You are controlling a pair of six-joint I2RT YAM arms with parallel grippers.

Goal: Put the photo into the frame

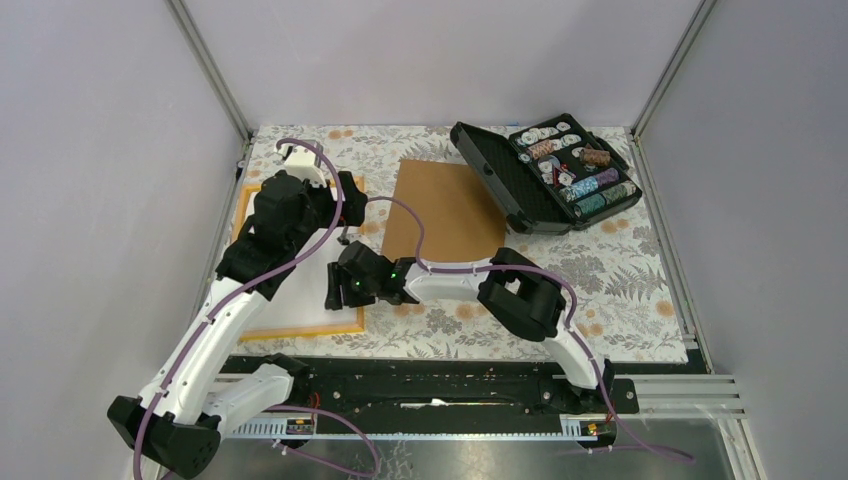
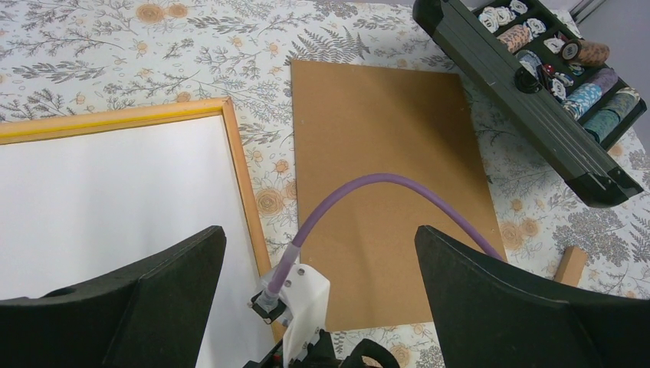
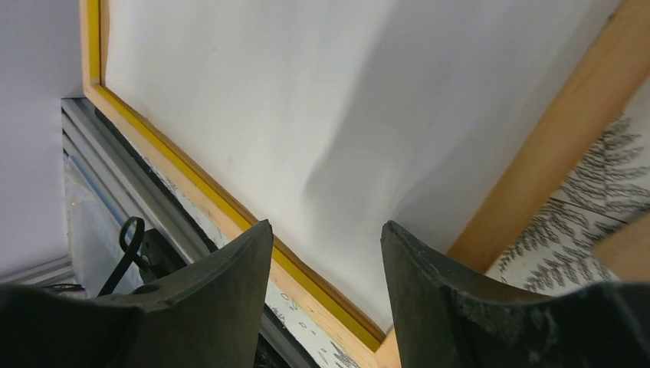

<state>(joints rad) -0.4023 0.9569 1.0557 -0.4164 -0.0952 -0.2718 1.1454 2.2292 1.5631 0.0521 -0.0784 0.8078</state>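
Observation:
The orange-yellow frame [image 1: 246, 210] lies flat at the table's left. The photo [image 1: 300, 312] rests inside it, plain white back up. In the right wrist view the photo [image 3: 306, 92] buckles slightly near the frame's corner [image 3: 529, 161]. My right gripper [image 1: 335, 285] reaches left over the frame's near right corner; its jaws [image 3: 327, 226] stand open above the sheet with nothing between them. My left gripper [image 1: 343, 213] hovers over the frame's far right edge, wide open and empty [image 2: 318, 230]. The frame's border [image 2: 244, 184] and the photo [image 2: 115, 199] lie below it.
A plain brown backing board [image 1: 445, 210] lies mid-table on the floral cloth, next to the frame. An open black case of chips [image 1: 545, 175] stands at the back right. A small wooden block [image 2: 571, 264] lies near the board. Aluminium rails edge the table.

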